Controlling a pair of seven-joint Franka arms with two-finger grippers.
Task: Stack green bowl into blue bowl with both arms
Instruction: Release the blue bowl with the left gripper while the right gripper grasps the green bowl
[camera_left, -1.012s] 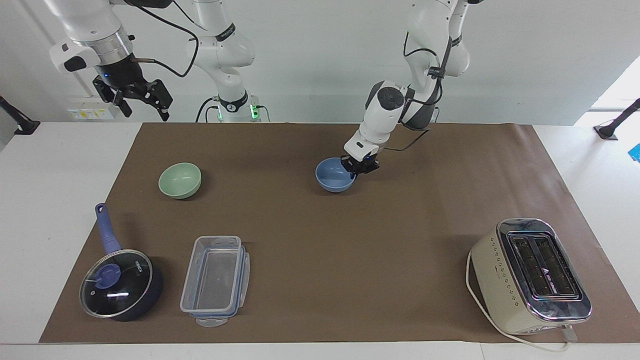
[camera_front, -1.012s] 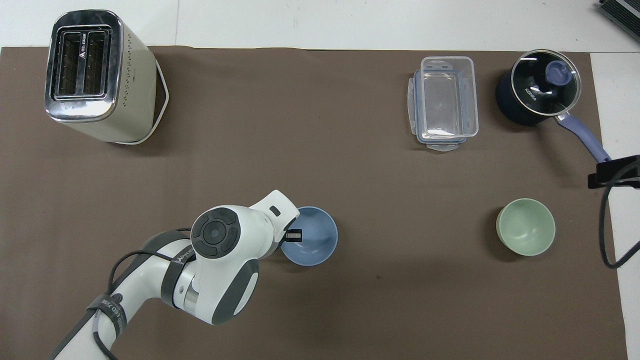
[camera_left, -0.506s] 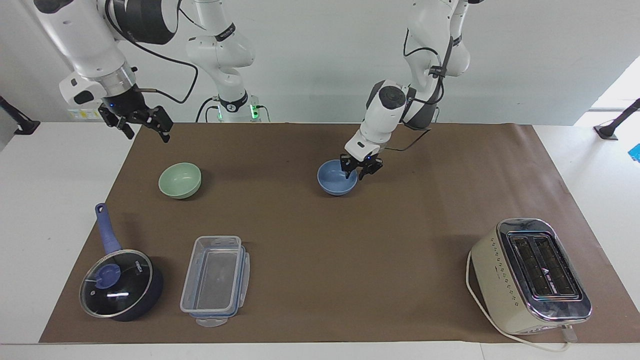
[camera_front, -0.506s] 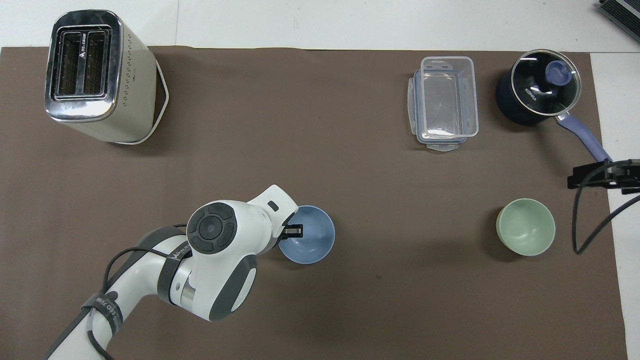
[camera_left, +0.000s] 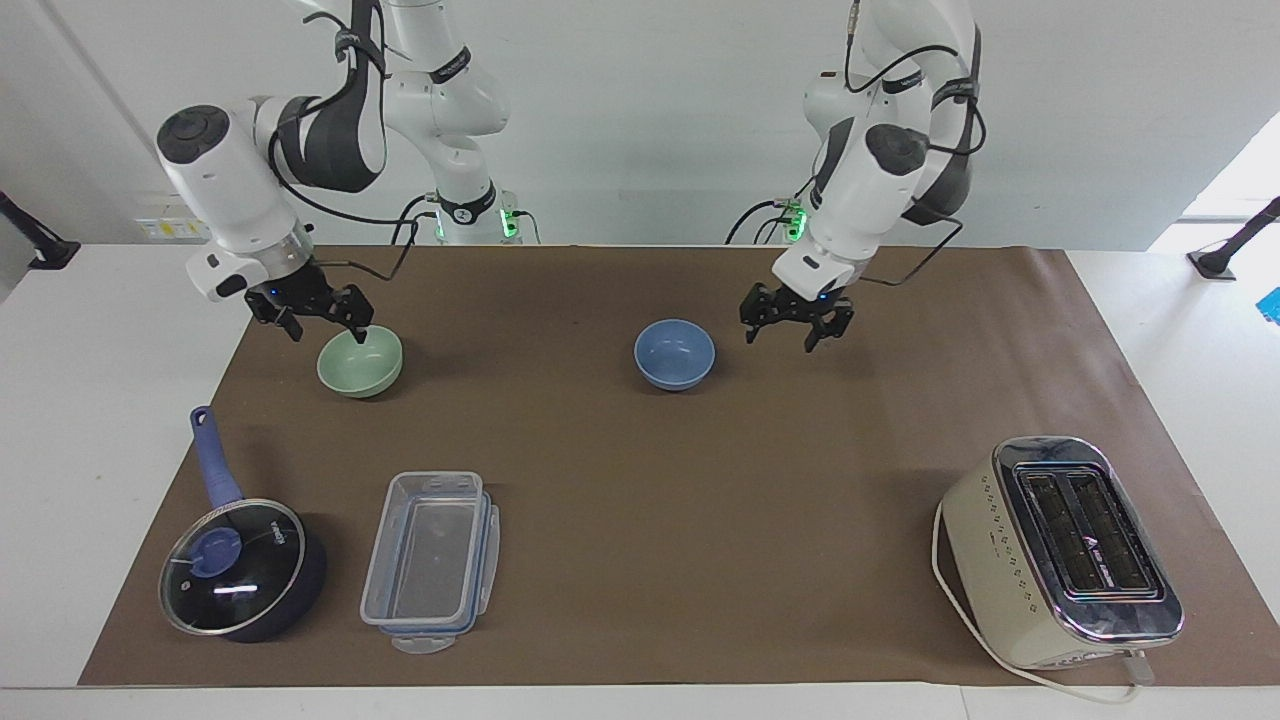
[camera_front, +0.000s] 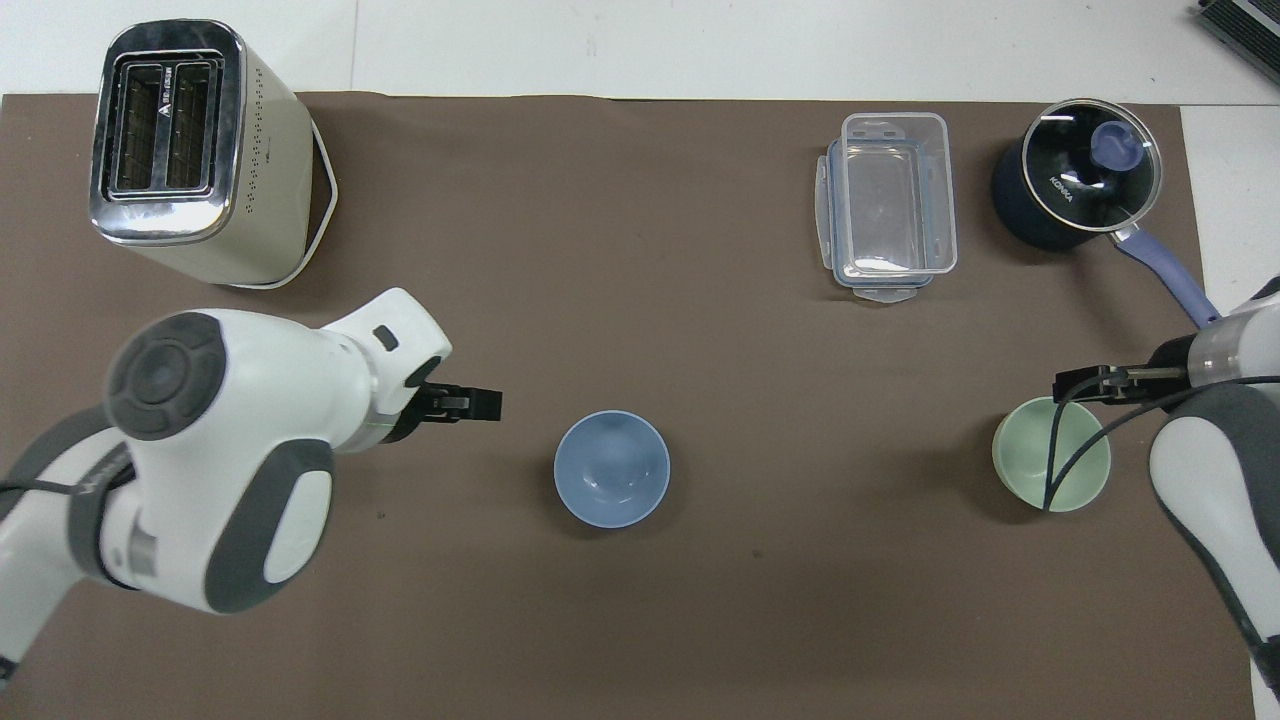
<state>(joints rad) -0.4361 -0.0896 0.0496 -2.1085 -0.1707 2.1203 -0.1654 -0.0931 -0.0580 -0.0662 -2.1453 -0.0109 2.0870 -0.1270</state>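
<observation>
Right gripper is over the green bowl, fingers spread, at the right arm's end of the brown mat; can't tell if it touches. Left gripper hovers open beside the blue bowl, mid-mat. Grasp step: next, pinch the rim and lift cleanly

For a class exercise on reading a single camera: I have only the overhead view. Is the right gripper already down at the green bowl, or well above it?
Observer: In the facing view the right gripper is over the green bowl, open. I cannot tell if it touches.
Operator: Is the left gripper holding anything?
Observer: No. The left gripper is open and empty, raised over the mat beside the blue bowl.
</observation>
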